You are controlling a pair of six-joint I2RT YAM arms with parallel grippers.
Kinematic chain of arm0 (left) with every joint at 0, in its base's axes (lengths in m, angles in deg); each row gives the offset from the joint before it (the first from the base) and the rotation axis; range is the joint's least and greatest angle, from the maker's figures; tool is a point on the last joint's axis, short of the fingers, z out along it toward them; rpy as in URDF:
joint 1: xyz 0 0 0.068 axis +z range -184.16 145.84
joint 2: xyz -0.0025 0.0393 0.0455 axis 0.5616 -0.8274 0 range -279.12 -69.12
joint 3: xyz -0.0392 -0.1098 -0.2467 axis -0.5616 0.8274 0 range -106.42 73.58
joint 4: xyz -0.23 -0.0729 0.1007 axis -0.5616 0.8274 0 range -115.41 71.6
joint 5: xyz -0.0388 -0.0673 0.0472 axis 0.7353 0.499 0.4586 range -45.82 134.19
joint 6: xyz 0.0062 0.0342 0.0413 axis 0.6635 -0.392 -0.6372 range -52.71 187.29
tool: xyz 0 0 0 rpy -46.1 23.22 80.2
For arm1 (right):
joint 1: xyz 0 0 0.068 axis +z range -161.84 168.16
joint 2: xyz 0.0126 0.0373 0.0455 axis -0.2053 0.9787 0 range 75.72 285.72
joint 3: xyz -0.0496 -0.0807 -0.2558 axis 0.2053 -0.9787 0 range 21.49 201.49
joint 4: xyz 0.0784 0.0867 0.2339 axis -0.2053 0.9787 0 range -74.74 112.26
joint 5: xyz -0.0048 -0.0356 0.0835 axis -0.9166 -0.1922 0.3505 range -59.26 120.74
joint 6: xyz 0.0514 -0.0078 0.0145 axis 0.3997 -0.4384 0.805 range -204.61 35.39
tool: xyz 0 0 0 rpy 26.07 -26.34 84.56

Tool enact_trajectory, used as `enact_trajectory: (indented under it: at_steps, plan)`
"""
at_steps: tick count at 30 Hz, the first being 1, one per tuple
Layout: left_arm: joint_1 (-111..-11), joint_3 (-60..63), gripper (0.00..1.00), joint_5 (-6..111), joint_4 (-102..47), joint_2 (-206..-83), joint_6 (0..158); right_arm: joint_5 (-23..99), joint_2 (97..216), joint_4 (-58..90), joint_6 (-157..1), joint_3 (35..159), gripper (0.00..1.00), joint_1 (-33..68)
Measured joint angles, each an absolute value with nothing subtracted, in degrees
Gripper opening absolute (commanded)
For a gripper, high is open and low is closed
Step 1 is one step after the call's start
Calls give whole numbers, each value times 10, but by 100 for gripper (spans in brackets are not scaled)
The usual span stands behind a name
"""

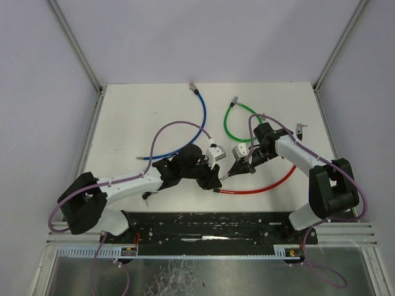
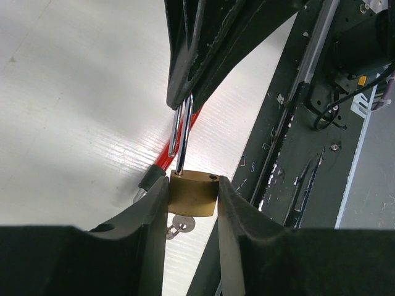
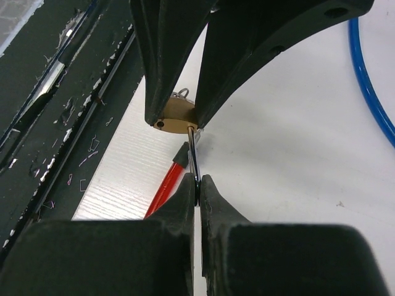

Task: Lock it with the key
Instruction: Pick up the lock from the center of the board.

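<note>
A brass padlock [image 2: 192,194] is held between the two arms just above the white table, small in the top view [image 1: 221,179]. My left gripper [image 2: 192,183] is shut on its body. Its steel shackle [image 2: 182,132] stands open, with one leg in the body and the other hole bare. My right gripper [image 3: 197,185] is shut on the shackle's [image 3: 193,154] bend, opposite the left fingers [image 3: 157,92]. A small key [image 2: 182,224] on a ring shows below the padlock body; whether it sits in the keyhole I cannot tell.
A red cable [image 1: 265,185] lies right under the padlock. A blue cable [image 1: 191,132] and a green cable [image 1: 237,126] lie further back. Small metal pieces lie at the right [image 1: 300,128] and under the left arm [image 1: 147,196]. A black rail [image 1: 210,225] runs along the near edge.
</note>
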State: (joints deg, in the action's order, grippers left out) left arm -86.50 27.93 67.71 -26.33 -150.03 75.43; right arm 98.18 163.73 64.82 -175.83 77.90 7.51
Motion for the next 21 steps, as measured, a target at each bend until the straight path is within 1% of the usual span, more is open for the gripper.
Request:
enact_trajectory:
  at_steps: [3,6,10,15,18,19,20,21]
  plan:
    - [-865,289,41,671,-279,-1500,759,975,1636,654,-1753,780,0,77]
    - [-865,298,51,662,-298,-1500,768,971,1631,667,-1748,789,0,77]
    - [-862,313,58,644,-306,-1494,785,965,1604,674,-1736,797,0,77]
    - [-856,343,59,621,-323,-1441,799,961,1572,678,-1710,806,0,77]
    - [-855,375,61,607,-354,-1384,801,958,1564,688,-1691,819,0,77]
    - [-855,389,64,603,-370,-1363,801,958,1563,692,-1683,826,0,77]
    - [-855,402,70,600,-386,-1345,800,958,1562,694,-1676,832,0,77]
    - [-854,420,78,598,-408,-1323,798,958,1560,699,-1665,840,0,77]
